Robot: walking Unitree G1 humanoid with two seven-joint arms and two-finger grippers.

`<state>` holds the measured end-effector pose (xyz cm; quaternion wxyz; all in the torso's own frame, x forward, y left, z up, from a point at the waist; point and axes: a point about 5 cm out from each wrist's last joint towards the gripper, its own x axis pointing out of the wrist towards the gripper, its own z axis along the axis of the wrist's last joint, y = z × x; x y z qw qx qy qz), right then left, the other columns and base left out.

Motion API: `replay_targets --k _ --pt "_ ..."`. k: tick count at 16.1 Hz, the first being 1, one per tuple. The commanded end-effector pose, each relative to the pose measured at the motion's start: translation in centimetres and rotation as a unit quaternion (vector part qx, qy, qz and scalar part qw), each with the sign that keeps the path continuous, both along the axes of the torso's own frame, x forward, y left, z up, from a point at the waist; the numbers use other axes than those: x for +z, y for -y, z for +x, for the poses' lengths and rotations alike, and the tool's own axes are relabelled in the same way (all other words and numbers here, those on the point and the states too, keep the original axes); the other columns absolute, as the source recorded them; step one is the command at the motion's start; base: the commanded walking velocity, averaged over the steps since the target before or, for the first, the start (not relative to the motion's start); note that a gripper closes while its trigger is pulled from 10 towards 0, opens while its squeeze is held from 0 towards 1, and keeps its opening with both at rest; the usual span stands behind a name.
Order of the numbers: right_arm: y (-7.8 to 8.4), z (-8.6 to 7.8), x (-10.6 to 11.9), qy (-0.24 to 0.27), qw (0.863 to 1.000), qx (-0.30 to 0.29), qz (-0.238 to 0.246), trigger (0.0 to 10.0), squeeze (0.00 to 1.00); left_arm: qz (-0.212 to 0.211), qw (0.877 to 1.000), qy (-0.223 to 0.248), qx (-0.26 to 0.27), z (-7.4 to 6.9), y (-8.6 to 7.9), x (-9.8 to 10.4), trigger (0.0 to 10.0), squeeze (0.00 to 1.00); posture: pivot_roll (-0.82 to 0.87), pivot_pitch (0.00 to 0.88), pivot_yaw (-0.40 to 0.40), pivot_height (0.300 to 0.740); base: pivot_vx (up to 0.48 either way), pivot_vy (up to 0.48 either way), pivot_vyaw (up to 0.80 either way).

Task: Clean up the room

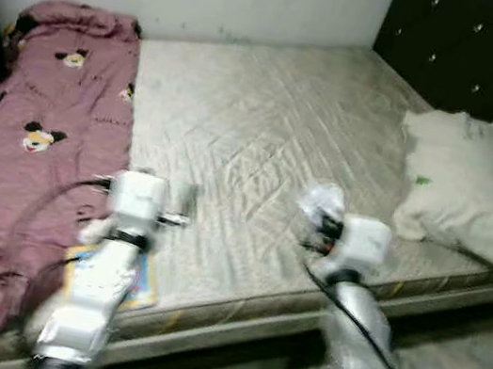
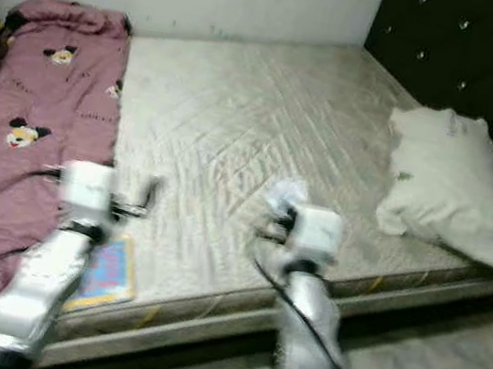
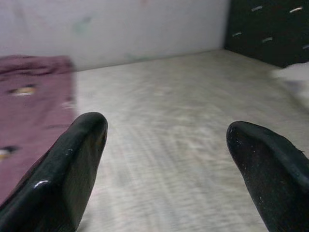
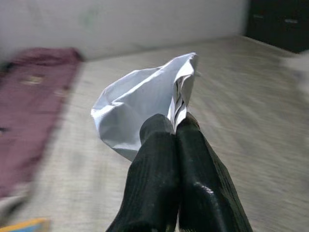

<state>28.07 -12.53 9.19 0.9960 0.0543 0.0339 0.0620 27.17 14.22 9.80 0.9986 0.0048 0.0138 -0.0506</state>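
Right tool (image 4: 175,126) pinches crumpled paper (image 4: 140,108) above the mattress (image 1: 264,140); left tool (image 3: 166,145) spread, outstretched.

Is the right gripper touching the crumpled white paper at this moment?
Touching. The right wrist view shows the right gripper with its fingers pinched shut on an edge of the crumpled white paper.

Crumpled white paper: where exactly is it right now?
The crumpled white paper is pinched in the right gripper, held above the mattress near its front edge.
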Motion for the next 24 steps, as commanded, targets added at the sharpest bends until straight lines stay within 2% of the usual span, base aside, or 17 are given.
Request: replay_targets --k 1,4,11,19,20,22,24 --pt "0.84 0.06 0.30 0.006 1.000 -0.008 -0.007 10.0 0.00 -0.008 1.000 0.005 -0.016 0.17 0.95 0.34 10.0 0.00 0.00 0.000 0.036 0.740 0.000 0.480 0.00" --pt "0.74 0.05 0.34 0.008 1.000 -0.002 -0.012 10.0 0.00 -0.011 1.000 0.005 -0.016 0.20 1.00 0.35 10.0 0.00 0.00 0.000 0.036 0.740 0.000 0.480 0.14" --pt "0.71 0.17 0.39 0.010 1.000 0.001 -0.018 10.0 0.00 -0.010 1.000 0.006 -0.016 0.33 1.09 0.40 10.0 0.00 -0.01 0.000 0.035 0.740 0.000 0.480 0.71" --pt "0.65 0.35 0.57 0.015 1.000 -0.001 -0.023 10.0 0.00 -0.008 1.000 0.011 -0.010 0.50 0.94 0.58 10.0 0.00 -0.01 0.000 0.038 0.740 0.000 0.480 0.00" --pt "0.58 0.29 0.67 0.020 0.999 0.001 -0.027 10.0 0.00 0.008 1.000 0.020 -0.015 0.47 0.96 0.76 10.0 0.00 -0.01 0.000 0.038 0.740 0.000 0.000 0.00" --pt "0.52 0.32 0.78 0.024 0.999 0.003 -0.033 10.0 0.00 0.007 1.000 0.018 -0.009 0.51 0.88 0.74 10.0 0.00 -0.01 0.000 0.037 0.740 0.000 0.000 0.80" --pt "0.48 0.36 0.79 0.024 0.999 0.004 -0.033 10.0 0.00 0.023 1.000 0.001 0.010 0.63 0.49 0.63 10.0 0.00 -0.01 0.000 0.037 0.740 0.000 0.000 0.80"
